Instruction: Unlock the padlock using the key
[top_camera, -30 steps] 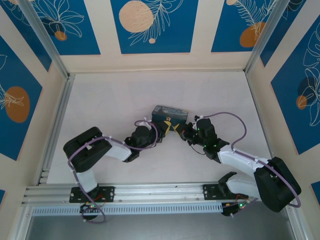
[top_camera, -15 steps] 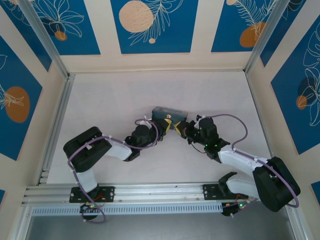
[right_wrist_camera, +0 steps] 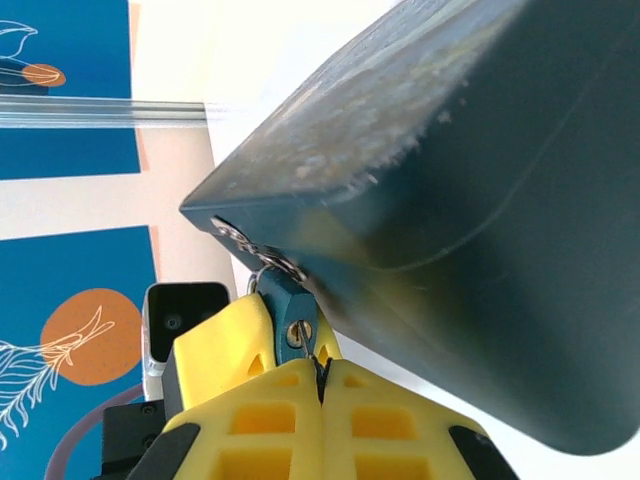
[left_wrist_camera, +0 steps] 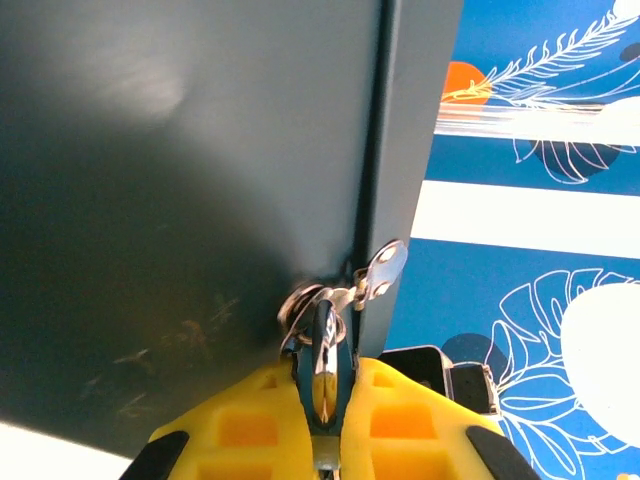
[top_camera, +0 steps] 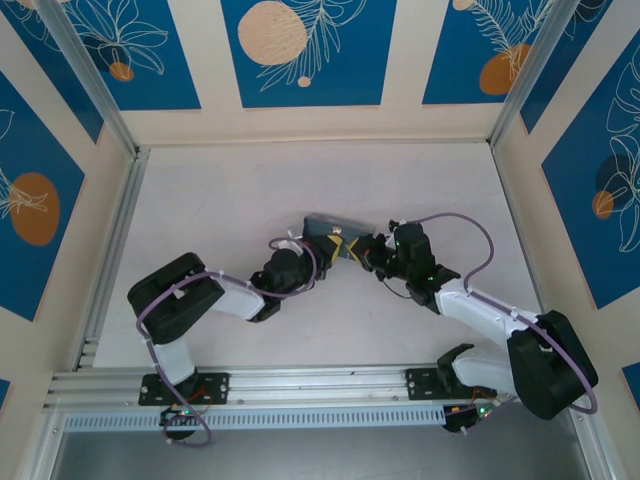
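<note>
In the left wrist view my left gripper [left_wrist_camera: 324, 378] is shut on the padlock [left_wrist_camera: 325, 350], a small blue body with a shiny shackle hooked through the silver hasp [left_wrist_camera: 385, 268] of the dark-blue tin [left_wrist_camera: 180, 200]. The right wrist view shows the padlock [right_wrist_camera: 285, 305] from its keyhole end. The thin key [right_wrist_camera: 308, 352] sticks into that keyhole, and my right gripper [right_wrist_camera: 322, 368] is shut on it. From above, the left gripper [top_camera: 338, 245] and right gripper [top_camera: 357, 250] meet at the tin's [top_camera: 325, 228] near long side.
The tin lies mid-table, tilted against both grippers. Pale tabletop [top_camera: 230, 180] stretches around it. An aluminium rail [top_camera: 300, 385] runs along the near edge, and blue-patterned walls [top_camera: 300, 50] close off the back and sides.
My right wrist has swung a little toward the far side while staying shut on the key. The tin has stayed in place. The left arm has held still.
</note>
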Robot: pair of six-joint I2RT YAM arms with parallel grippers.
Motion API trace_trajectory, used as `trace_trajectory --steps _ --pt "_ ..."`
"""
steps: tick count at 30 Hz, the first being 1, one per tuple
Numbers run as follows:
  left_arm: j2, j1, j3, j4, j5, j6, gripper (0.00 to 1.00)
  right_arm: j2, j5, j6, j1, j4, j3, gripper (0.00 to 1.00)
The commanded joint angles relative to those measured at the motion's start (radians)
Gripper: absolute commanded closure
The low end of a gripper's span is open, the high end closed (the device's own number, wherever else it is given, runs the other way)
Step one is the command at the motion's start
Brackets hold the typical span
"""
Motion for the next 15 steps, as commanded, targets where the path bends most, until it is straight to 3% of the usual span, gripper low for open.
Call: trace_trajectory --steps 1,8,15 --pt "0.019 -0.053 0.027 0.06 0.144 -0.004 1.0 0.03 -0.029 -0.027 -0.001 0.076 0.069 1.0" --pt "0.019 -0.058 0.022 0.057 0.14 -0.001 1.0 0.053 -0.031 -0.026 -0.007 0.071 0.113 1.0" --pt "0.014 -0.058 0.02 0.061 0.135 -0.001 1.0 0.041 -0.014 -0.156 0.003 -0.009 0.135 1.0"
